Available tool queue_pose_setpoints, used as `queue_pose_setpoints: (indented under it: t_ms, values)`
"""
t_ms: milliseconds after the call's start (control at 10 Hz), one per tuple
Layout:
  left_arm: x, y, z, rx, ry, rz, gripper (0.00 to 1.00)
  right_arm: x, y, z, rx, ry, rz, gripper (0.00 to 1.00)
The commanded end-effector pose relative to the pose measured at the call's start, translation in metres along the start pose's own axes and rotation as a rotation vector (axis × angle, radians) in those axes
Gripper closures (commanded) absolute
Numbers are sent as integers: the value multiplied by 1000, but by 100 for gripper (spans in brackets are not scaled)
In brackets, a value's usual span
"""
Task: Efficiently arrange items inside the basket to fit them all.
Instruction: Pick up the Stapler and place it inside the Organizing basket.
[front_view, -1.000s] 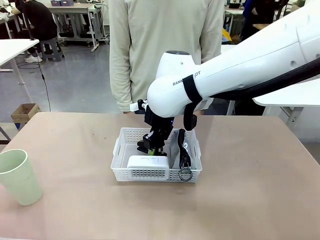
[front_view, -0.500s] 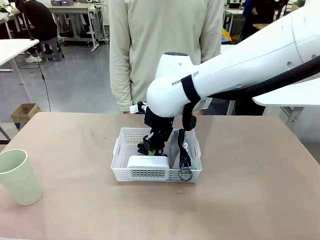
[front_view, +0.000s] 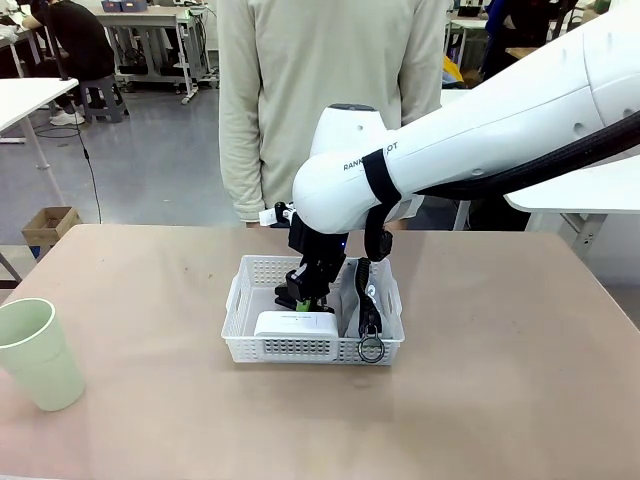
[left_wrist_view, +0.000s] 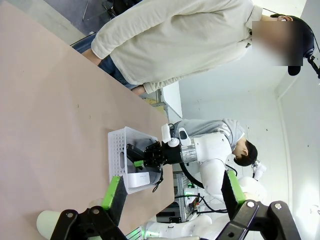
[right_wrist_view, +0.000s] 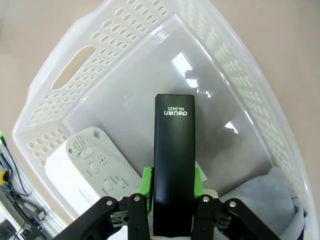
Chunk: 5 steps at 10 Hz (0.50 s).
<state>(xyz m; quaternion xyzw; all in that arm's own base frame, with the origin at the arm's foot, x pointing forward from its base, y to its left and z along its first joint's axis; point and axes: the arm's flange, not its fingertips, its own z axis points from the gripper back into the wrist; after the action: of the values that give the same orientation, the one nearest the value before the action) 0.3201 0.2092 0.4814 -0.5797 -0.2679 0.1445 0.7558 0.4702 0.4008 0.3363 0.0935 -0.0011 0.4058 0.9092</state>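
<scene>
The white basket (front_view: 240, 300) sits mid-table; its lattice wall (right_wrist_view: 75, 67) also shows in the right wrist view. My right gripper (front_view: 300, 297) reaches down into it, and its green pads hug the sides of the black stapler (right_wrist_view: 173, 160), which points toward the basket's far end. My right gripper (right_wrist_view: 172, 182) is shut on that stapler. A small white box (front_view: 295, 325) (right_wrist_view: 92, 167) lies against the near wall. The grey pouch (front_view: 355, 290) (right_wrist_view: 272, 200) stands along the right side, its ring hanging over the rim. The pale green cup (front_view: 38, 352) stands far left. My left gripper (left_wrist_view: 170, 187) hangs open, holding nothing.
A person in a cream top (front_view: 330, 90) stands at the far edge behind the basket, with no hands over the table. The right arm's large white link (front_view: 450, 140) spans the right half above the table. Bare tabletop (front_view: 150, 270) lies between the cup and basket.
</scene>
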Motion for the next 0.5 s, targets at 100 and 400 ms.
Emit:
queue_pose_setpoints:
  t_ms: [100, 400]
  values:
    - [1, -1, 0, -26, -10, -17, 0, 0, -5, 2, -13, -6, 18, 4]
    - [1, -1, 0, -26, -10, -17, 0, 0, -6, 3, -19, -7, 16, 0]
